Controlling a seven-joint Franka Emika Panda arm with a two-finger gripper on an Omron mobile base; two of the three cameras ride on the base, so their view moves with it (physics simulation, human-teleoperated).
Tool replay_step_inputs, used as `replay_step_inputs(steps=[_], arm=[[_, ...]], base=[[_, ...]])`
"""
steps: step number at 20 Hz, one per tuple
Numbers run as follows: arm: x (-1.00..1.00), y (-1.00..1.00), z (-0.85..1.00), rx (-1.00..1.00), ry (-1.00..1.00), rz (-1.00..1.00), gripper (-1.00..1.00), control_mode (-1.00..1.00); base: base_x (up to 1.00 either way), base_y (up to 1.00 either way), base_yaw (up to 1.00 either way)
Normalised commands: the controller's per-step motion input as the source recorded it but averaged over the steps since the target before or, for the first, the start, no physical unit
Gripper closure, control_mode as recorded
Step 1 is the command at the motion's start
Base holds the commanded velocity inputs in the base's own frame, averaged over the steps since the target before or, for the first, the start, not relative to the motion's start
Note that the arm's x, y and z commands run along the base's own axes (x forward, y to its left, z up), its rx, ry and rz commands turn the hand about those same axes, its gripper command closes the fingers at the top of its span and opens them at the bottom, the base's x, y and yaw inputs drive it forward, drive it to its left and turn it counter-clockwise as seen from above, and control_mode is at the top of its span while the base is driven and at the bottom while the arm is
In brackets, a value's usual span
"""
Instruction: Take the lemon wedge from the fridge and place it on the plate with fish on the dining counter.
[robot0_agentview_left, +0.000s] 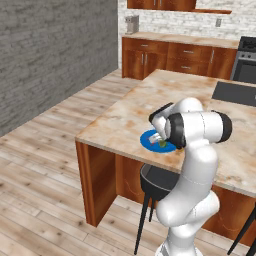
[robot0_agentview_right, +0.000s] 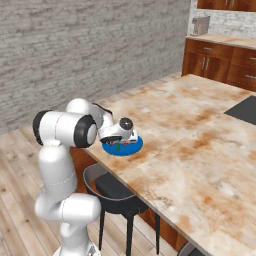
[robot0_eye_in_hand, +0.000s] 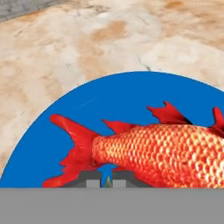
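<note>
Our nearly closed gripper (robot0_eye_in_hand: 106, 180) is empty and is hanging directly over the plate with fish (robot0_eye_in_hand: 83, 105), beside the tail.

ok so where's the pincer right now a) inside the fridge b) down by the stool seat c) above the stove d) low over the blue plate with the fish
d: the pincer hangs low over the blue plate on the dining counter, and the hand view looks straight down on the fish with the fingertips nearly together by its tail.
</note>
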Motion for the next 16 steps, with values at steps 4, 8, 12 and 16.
replay_step_inputs(steps=[4, 8, 12, 16], arm=[[-0.36, 0.0, 0.84, 0.0, -0.03, 0.0, -1.0, -1.0], [-0.87, 0.12, 1.0, 0.0, -0.08, 0.01, -1.0, -1.0], [-0.84, 0.21, 1.0, -0.02, -0.08, 0.06, -1.0, -1.0], [-0.58, 0.32, 1.0, -0.04, -0.03, 0.09, -1.0, -1.0]], base=[[0.0, 0.0, 0.0], [0.0, 0.0, 0.0], [0.0, 0.0, 0.0], [0.0, 0.0, 0.0]])
